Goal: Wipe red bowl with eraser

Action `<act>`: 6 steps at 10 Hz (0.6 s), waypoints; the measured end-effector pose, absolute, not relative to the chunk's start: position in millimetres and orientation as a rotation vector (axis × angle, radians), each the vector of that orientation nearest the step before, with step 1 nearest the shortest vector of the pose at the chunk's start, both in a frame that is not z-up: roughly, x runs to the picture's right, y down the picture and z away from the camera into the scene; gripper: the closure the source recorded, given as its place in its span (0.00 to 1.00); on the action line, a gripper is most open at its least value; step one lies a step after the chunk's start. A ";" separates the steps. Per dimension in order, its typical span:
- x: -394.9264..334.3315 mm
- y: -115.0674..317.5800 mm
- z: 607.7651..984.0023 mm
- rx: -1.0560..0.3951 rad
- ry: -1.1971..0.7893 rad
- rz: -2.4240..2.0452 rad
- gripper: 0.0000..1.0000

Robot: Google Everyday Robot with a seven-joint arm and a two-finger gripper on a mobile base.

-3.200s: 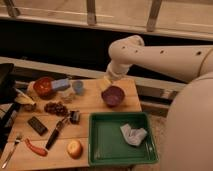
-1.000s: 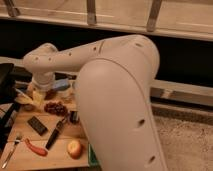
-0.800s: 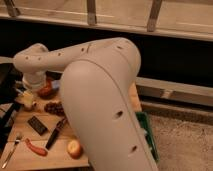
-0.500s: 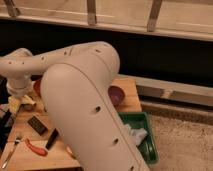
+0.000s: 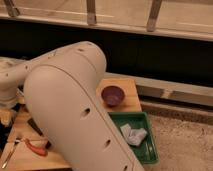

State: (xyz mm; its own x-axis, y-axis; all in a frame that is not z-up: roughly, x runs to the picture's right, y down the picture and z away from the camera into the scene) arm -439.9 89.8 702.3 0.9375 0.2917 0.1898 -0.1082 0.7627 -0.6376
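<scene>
Camera view. The robot's arm (image 5: 75,105), pale and bulky, fills the centre and left. It reaches from the lower middle up and over to the left border and hides most of the wooden table (image 5: 129,89). The table's far edge runs behind the purple bowl (image 5: 112,95), close to a dark wall with a pale ledge (image 5: 175,93) at its foot. The right edge lies just beyond that bowl, with speckled floor (image 5: 185,145) past it. A green tray (image 5: 144,151) occupies the near right corner, its far rim just in front of the purple bowl, and carries a crumpled white cloth (image 5: 132,134). Open wood shows in a narrow band between bowl and tray and in a wedge at lower left, bounded by the arm on the right and the view's border on the left. In that wedge lie three things: a flat black block, probably the eraser (image 5: 35,126), partly covered by the arm; a curved red object, like a chili pepper, just nearer than it; and a metal utensil (image 5: 9,156) at the border. The gripper (image 5: 5,116) hangs below the wrist at the far left border, above the table's left end, up and left of the eraser and apart from it. Its jaws stand wide apart, and nothing is seen between them. The red bowl is hidden behind the arm.
</scene>
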 end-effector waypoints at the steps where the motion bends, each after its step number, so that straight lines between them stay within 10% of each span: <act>1: -440.4 90.3 701.7 -0.671 -0.288 0.221 0.21; 6: -417.7 115.8 726.5 -0.742 -0.244 0.530 0.21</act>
State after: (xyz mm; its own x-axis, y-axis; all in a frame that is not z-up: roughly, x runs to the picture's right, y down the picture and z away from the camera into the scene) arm -417.7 115.8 726.5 0.8421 0.5387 0.0264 -0.3709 0.6139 -0.6968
